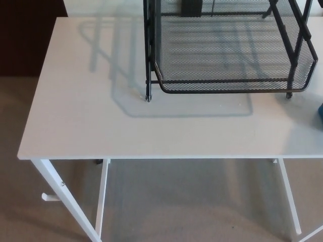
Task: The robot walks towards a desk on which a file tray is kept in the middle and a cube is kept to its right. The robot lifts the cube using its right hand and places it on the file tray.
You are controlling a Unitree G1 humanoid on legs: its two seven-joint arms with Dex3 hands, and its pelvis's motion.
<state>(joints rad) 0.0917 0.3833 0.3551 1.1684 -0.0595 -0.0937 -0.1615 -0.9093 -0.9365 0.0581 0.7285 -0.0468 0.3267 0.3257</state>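
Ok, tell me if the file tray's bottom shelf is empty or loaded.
Empty where visible: the file tray shows bare mesh with the desk showing through. Its rear is cropped.

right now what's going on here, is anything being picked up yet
Nothing is being handled yet, and no robot hand is in view. The head view looks down on a white desk with a black mesh file tray standing on it; the tray's visible shelf is empty. A sliver of a blue object shows on the desk at the picture's right edge, too cut off to identify.
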